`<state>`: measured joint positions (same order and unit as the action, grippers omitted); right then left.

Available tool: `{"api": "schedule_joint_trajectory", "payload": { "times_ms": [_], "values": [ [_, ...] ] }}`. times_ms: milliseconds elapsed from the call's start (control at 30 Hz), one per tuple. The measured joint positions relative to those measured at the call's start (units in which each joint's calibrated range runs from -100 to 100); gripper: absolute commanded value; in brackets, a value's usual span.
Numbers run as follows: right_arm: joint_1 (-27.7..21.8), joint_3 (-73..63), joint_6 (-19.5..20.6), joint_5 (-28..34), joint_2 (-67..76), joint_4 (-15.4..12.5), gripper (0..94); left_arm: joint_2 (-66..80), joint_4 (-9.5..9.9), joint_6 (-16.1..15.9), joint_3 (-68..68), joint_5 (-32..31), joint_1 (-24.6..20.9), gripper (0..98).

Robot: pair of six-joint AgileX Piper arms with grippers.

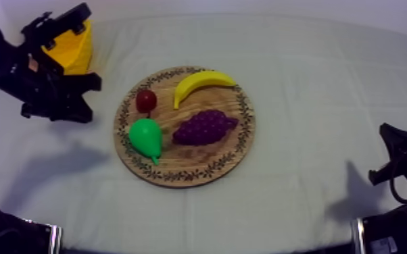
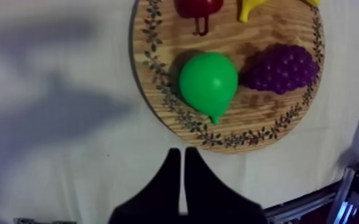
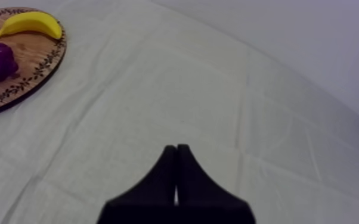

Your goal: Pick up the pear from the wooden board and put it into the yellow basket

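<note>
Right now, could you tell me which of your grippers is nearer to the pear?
Left. My left gripper hangs over the cloth just off the rim of the board, beside the pear; my right gripper is over cloth, well away.

Robotics lab test bench, not a home or a kitchen.

Two black robot arms, the left arm (image 1: 44, 78) and the right arm (image 1: 403, 162), sat at opposite sides of a table (image 1: 314, 88) under a plain grey-white cloth, with a bare pale backdrop (image 3: 313, 36) behind it. The props were staged. A round wooden board (image 1: 230, 152) carried plastic toy fruit: a pear (image 1: 145, 137), a banana (image 1: 203, 82), grapes (image 1: 205, 127) and a small red fruit (image 1: 146, 100). A yellow basket (image 1: 76, 48) stood at the far left. A bare metal rail (image 2: 304, 199) ran by the table edge on the right arm's side. That was rig hardware, not furniture.
</note>
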<state>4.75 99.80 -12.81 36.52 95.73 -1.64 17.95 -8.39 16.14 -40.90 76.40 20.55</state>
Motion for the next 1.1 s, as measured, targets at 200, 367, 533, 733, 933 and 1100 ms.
{"api": "schedule_joint_trajectory", "payload": {
  "times_ms": [200, 367, 533, 733, 933, 1100],
  "values": [
    [0.0, 0.0, 0.0, 0.0, 0.0, 0.0, 0.2, -4.57, -0.76, 0.35, 1.64, -1.84, 4.6, 0.0],
    [0.0, 0.0, 0.0, 0.0, 0.0, 0.0, 0.2, -7.55, -0.45, 2.34, 3.71, -2.43, 7.43, 3.4],
    [0.0, 0.0, 0.0, 0.0, 0.0, 0.0, 0.2, -8.88, -0.06, 3.96, 4.62, -2.88, 9.56, 16.2],
    [0.0, 0.0, 0.0, 0.0, 0.0, 0.0, 0.2, -10.05, 0.01, 3.45, 4.33, -3.25, 10.24, 31.5],
    [0.0, 0.0, 0.0, 0.0, 0.0, 0.0, 0.2, -11.37, -0.62, 2.37, 5.68, -3.71, 10.32, 48.5],
    [0.0, 0.0, 0.0, 0.0, 0.0, 0.0, 0.2, -12.3, -1.61, 1.19, 5.92, -5.16, 10.2, 62.1]
  ]
}}
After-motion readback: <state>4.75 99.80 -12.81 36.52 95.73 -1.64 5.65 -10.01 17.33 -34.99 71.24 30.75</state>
